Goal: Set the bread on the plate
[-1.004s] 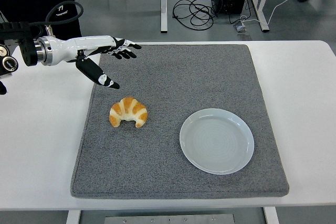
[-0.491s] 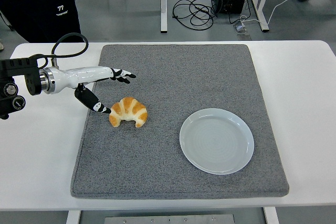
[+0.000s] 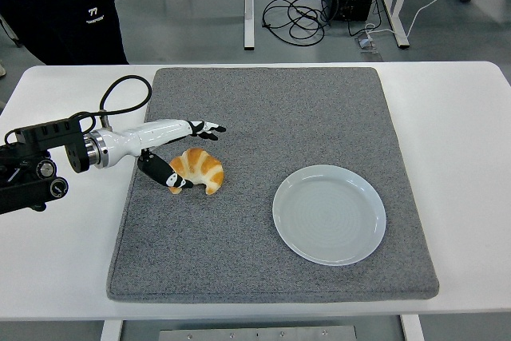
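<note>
Bread (image 3: 199,169): croissant, golden, curved, lying on the grey mat (image 3: 271,261) in its left half, well left of the plate (image 3: 329,214); not yet lifted.

Plate: pale, round, bare, on the mat's right half, slightly nearer than the bread.

Step in hand: reaching and closing in for the grasp; judged as early in the task, with pickup, carry and set-down all left to do.

Left hand (image 3: 180,153): low over the mat, straddling the bread's left end; forearm white, entering from the left edge and pointing right.

Fingers (image 3: 206,127): stretched out to the right, just beyond the bread's far side, apart from the crust as far as can be told.

Thumb (image 3: 165,175): angled down to the near-left of the bread, tip touching or just beside its left horn.

Grip: spread wide, not closed; nothing held.

Next move calls for: drawing fingers and thumb together across the bread's body, gently enough not to crush a soft crust, then lifting clear of the mat and carrying right toward the plate.

Risk: curved, light shape likely to roll or slide away under a one-sided push from the thumb.

Right hand: out of sight.

Background: dark-clothed person at the far left, cables on the floor beyond the white table (image 3: 463,133).
</note>
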Available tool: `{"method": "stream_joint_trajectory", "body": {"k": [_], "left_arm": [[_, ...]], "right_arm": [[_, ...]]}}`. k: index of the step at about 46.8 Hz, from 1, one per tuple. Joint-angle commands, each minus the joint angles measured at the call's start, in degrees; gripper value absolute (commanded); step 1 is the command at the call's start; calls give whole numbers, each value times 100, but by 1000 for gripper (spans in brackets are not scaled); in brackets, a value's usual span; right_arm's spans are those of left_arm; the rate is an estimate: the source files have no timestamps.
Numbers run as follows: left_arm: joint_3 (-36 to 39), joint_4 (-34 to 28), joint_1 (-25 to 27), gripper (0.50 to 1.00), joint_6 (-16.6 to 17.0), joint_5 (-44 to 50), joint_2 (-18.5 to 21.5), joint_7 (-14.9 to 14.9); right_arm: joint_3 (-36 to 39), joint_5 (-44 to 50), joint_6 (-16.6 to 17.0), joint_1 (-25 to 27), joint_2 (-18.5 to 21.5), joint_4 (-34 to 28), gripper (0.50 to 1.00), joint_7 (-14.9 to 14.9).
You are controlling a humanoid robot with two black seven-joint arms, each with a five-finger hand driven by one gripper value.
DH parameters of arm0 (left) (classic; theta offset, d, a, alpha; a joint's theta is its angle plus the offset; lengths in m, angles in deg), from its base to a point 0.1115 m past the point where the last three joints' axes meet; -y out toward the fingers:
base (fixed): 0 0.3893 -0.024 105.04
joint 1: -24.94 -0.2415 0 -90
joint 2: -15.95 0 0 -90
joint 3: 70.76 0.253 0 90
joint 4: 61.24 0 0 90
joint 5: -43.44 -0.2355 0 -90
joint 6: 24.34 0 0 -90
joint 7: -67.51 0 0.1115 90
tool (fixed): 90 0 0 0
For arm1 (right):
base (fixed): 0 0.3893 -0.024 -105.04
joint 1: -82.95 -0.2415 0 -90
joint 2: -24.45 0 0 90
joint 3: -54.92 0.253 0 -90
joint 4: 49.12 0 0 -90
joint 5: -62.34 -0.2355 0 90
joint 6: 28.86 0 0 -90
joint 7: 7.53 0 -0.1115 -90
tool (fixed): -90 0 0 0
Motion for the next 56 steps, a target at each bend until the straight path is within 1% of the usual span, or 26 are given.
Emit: {"method": "stream_joint_trajectory", "body": {"k": [1,7,15,19,25,32,35,37,44,47,50,51,56], "left_arm": [[-3,6,-88,878,59,-9,-8,-8],[-3,32,-202,878,208,-18,-69,-25],[-12,304,-422,878,481,-18,-298,-271],[-20,428,-510,878,551,0,-421,-342],[-29,595,-589,877,674,26,-465,-385],[-29,884,-642,872,701,61,-623,-509],[-29,1034,-712,846,701,61,-667,-579],[-47,1139,-747,818,701,61,-711,-632],[-91,1351,-835,653,692,70,-834,-799],[-91,1359,-870,589,692,62,-834,-808],[-91,1359,-870,512,692,61,-834,-825],[-91,1359,-870,500,692,61,-834,-825],[-108,1359,-818,500,692,61,-834,-834]], "right_arm": [[0,0,0,0,0,-3,1000,4],[0,0,0,0,0,-3,1000,4],[0,0,0,9,0,-3,1000,-5],[0,0,0,17,0,-3,1000,4],[0,0,0,17,0,-3,1000,4],[0,0,0,17,0,-3,1000,4],[0,0,0,17,0,-3,1000,-5],[0,0,0,17,0,-3,1000,4],[0,0,0,17,0,-3,1000,4],[0,0,0,17,0,-3,1000,4],[0,0,0,17,0,-3,1000,-5],[0,0,0,17,0,-3,1000,-5],[0,0,0,17,0,-3,1000,-5]]}}
